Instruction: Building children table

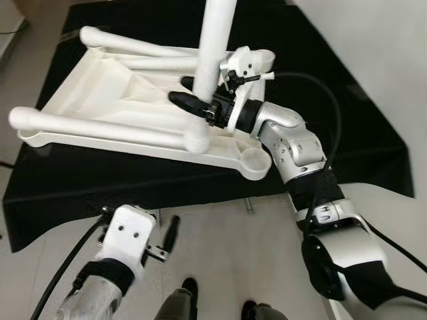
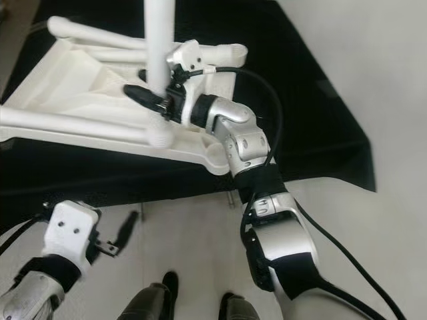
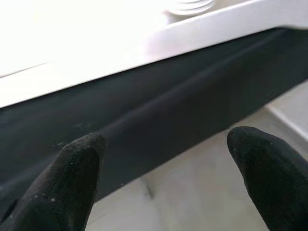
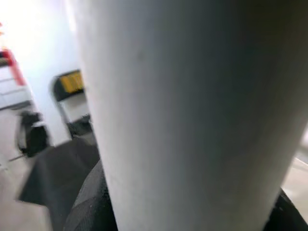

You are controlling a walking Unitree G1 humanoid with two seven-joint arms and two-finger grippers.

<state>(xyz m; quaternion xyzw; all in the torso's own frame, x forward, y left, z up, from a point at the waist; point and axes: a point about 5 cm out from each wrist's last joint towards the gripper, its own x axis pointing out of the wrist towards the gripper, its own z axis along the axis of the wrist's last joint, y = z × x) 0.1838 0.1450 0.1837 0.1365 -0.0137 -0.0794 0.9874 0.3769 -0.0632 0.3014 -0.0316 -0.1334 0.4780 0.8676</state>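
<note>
we see a white table top (image 1: pixel 100 80) lying upside down on a table covered with a black cloth (image 1: pixel 347 120). three white legs show on it. two legs (image 1: pixel 100 125) lie flat across the top, with their ends sticking out past its edges. one leg (image 1: pixel 215 47) stands up straight near the middle of the top. our right gripper (image 1: pixel 193 100) has its two black fingers closed around this upright leg, low down near where the leg meets the top. in the right wrist view the leg (image 4: pixel 192 110) is right up close, with black fingers (image 4: pixel 89 202) pressed against it at both sides. near the close corner of the top there is a round cup (image 1: pixel 255 160) with nothing in it. our left gripper (image 1: pixel 167 240) hangs low over the pale floor (image 1: pixel 220 240), just in front of the cloth's near edge. its fingers (image 3: pixel 62 187) are spread wide apart and hold nothing. in the left wrist view we look past them at the cloth (image 3: pixel 159 125) and the white edge of the top (image 3: pixel 216 24) above it.
</note>
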